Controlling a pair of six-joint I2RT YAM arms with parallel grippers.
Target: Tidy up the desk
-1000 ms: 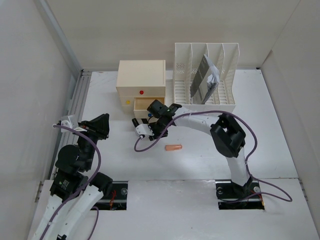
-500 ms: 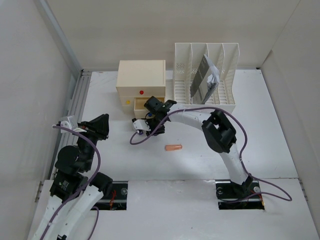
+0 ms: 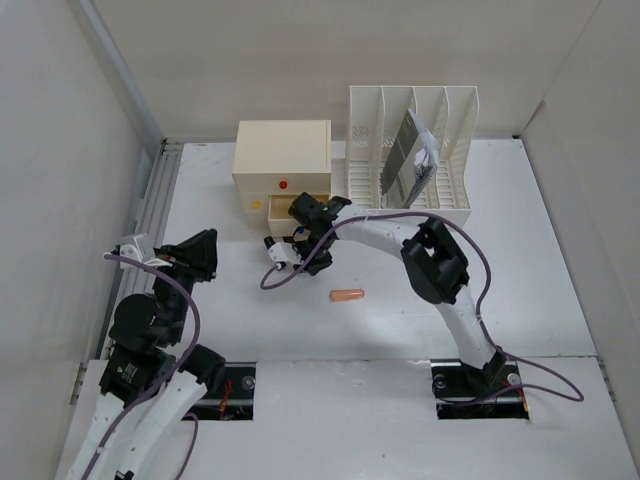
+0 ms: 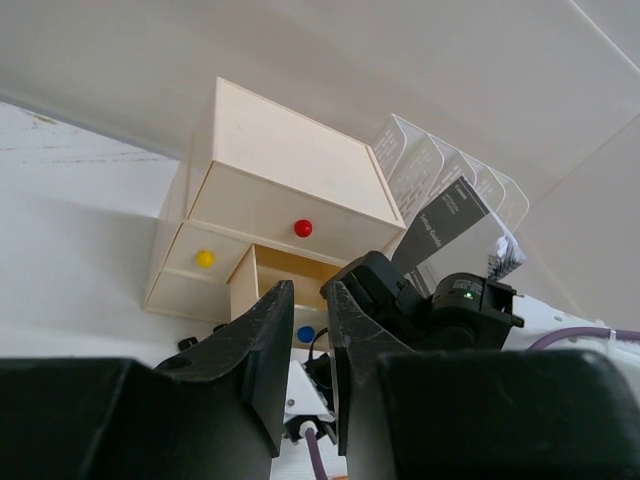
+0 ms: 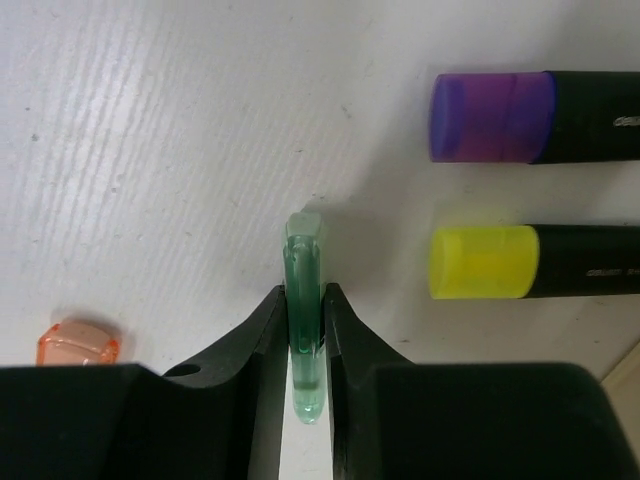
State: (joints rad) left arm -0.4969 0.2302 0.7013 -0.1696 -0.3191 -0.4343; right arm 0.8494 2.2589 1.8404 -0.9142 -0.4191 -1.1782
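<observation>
The desk (image 3: pixel 530 260) is a white tabletop. My right gripper (image 5: pixel 304 300) points down at it and is shut on a translucent green pen (image 5: pixel 303 255), which lies on the surface between the fingers. In the top view that gripper (image 3: pixel 306 243) sits just in front of the cream drawer box (image 3: pixel 282 160). A purple-capped highlighter (image 5: pixel 495 117) and a yellow-capped one (image 5: pixel 485 262) lie just right of the pen. An orange cap (image 5: pixel 80 345) lies to its left. My left gripper (image 4: pixel 308 300) hovers at the left, jaws nearly together, holding nothing.
The bottom drawer (image 4: pixel 290 275) with the blue knob stands pulled out. A white slotted file rack (image 3: pixel 412 150) with dark booklets is right of the box. An orange piece (image 3: pixel 347 295) lies mid-desk. Walls enclose the desk on three sides.
The right gripper has shifted slightly left, close to the open drawer, and its jaws have closed on the green pen. The left arm has barely moved.
</observation>
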